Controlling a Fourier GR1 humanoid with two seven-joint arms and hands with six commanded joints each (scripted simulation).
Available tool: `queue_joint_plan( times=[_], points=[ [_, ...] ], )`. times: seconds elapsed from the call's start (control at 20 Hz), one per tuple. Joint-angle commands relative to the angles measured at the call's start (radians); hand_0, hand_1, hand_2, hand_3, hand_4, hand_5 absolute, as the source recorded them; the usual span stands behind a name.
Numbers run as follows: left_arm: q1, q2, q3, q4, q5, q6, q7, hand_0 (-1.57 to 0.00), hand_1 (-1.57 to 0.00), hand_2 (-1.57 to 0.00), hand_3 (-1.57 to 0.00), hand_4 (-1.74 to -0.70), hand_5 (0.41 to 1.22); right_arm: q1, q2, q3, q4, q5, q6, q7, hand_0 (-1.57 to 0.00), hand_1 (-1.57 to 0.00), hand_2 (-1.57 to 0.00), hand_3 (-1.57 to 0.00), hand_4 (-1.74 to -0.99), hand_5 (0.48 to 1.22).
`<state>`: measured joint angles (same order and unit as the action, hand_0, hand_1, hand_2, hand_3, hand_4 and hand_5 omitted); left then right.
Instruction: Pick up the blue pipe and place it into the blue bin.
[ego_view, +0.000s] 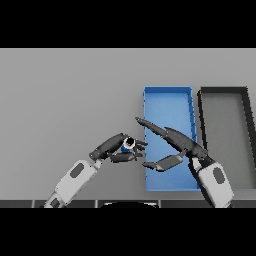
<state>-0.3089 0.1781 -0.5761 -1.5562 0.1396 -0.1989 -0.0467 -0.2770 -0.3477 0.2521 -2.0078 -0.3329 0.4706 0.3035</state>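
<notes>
The left hand (116, 149) reaches in from the near left, its fingers and thumb curled around the blue pipe (128, 145), whose pale open end faces up toward the viewer. The pipe is held just left of the blue bin (168, 92), close to the bin's left wall but not over it, about level with the bin's near half.

The right hand (172, 142) comes in from the near right and lies across the blue bin with its fingers straight and spread, holding nothing; the long fingers point left and far, their tips passing over the bin's left edge just above the pipe, and the thumb juts left lower down. So the near half of the bin is partly covered by that hand, while its far end lies bare.

A black bin (223, 91) stands just right of the blue one, their long walls nearly touching. The grey table (65, 90) stretches wide to the left and far side.
</notes>
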Motion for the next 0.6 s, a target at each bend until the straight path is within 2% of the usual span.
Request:
queue_joint_plan(
  times=[0.0, 0.05, 0.15, 0.3, 0.45, 0.55],
  points=[
    [0.000, -0.007, 0.000, 0.008, 0.000, 0.001, -0.008, -1.57, -1.57, -1.57, -1.44, -1.73, 1.221, -0.027, 0.002, 0.019, 0.002, 0.008, 0.017, 0.000, 0.00, 0.00, 0.00, 0.00, -1.303, 0.532],
    [0.002, -0.002, 0.007, 0.003, 0.010, -0.005, -0.009, -1.57, -1.57, -1.57, -1.44, -1.73, 1.221, -0.052, -0.001, 0.024, 0.003, -0.004, 0.028, 0.005, 0.00, 0.00, 0.00, 0.00, -1.304, 0.532],
    [-0.008, -0.007, 0.008, 0.011, 0.013, -0.012, -0.006, -1.57, -1.57, -1.57, -1.44, -1.73, 1.221, -0.103, 0.038, 0.065, 0.049, 0.023, 0.038, 0.033, 0.00, 0.00, 0.00, 0.00, -1.282, 0.530],
    [-0.001, -0.005, 0.009, 0.007, 0.023, -0.031, -0.037, -1.57, -1.57, -1.57, -1.48, -1.73, 1.221, -0.162, 0.065, 0.084, 0.100, 0.009, 0.072, 0.036, 0.00, 0.00, 0.00, 0.00, -1.251, 0.535],
    [-0.004, -0.001, 0.016, 0.022, 0.032, -0.046, -0.029, -1.57, -1.57, -1.57, -1.51, -1.73, 1.221, -0.207, 0.125, 0.123, 0.144, 0.040, 0.059, 0.070, 0.00, 0.00, 0.00, 0.00, -1.226, 0.520],
    [-0.013, -0.003, 0.018, 0.028, 0.039, -0.057, -0.021, -1.57, -1.57, -1.57, -1.51, -1.73, 1.221, -0.237, 0.143, 0.119, 0.189, 0.042, 0.068, 0.070, 0.00, 0.00, 0.00, 0.00, -1.222, 0.512]
  ],
)
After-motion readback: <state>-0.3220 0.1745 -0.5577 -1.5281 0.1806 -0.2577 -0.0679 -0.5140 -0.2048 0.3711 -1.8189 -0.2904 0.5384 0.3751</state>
